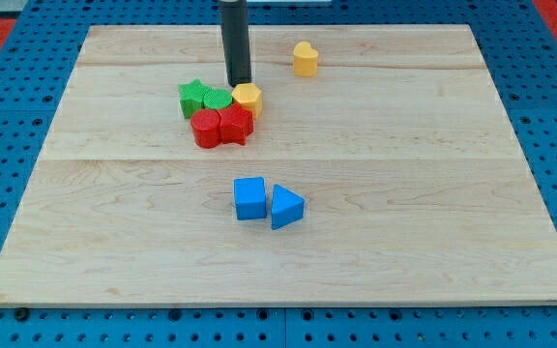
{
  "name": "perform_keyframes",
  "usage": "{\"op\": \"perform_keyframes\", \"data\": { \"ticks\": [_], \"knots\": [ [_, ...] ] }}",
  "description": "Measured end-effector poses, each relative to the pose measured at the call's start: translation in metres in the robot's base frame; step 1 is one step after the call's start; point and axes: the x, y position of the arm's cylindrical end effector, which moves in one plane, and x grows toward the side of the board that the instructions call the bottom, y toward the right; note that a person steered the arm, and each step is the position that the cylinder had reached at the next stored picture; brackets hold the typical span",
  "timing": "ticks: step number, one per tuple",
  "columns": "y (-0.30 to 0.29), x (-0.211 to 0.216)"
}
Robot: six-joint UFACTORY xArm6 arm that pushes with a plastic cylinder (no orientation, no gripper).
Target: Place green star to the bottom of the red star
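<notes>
The green star [194,96] lies at the left of a tight cluster in the upper middle of the wooden board [104,222]. A green round block [219,100] touches it on the right. The red star [236,125] sits just below, next to a red round block [206,129]. A yellow hexagon block [248,99] is at the cluster's right. My tip [239,82] stands right behind the cluster, between the green round block and the yellow hexagon, to the upper right of the green star.
A yellow heart-shaped block [305,59] stands alone near the view's top. A blue cube [250,198] and a blue triangle [285,206] lie side by side below the cluster. Blue pegboard surrounds the board.
</notes>
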Motion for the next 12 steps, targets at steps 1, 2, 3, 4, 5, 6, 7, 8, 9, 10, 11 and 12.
{"op": "perform_keyframes", "data": {
  "ticks": [1, 2, 3, 4, 5, 6, 7, 8, 9, 10, 11, 12],
  "knots": [
    [0.006, 0.006],
    [0.008, 0.006],
    [0.016, 0.013],
    [0.01, 0.014],
    [-0.036, 0.007],
    [-0.067, 0.004],
    [-0.076, 0.005],
    [-0.088, 0.014],
    [-0.108, 0.024],
    [-0.115, 0.035],
    [-0.1, 0.046],
    [-0.095, 0.053]
  ]
}}
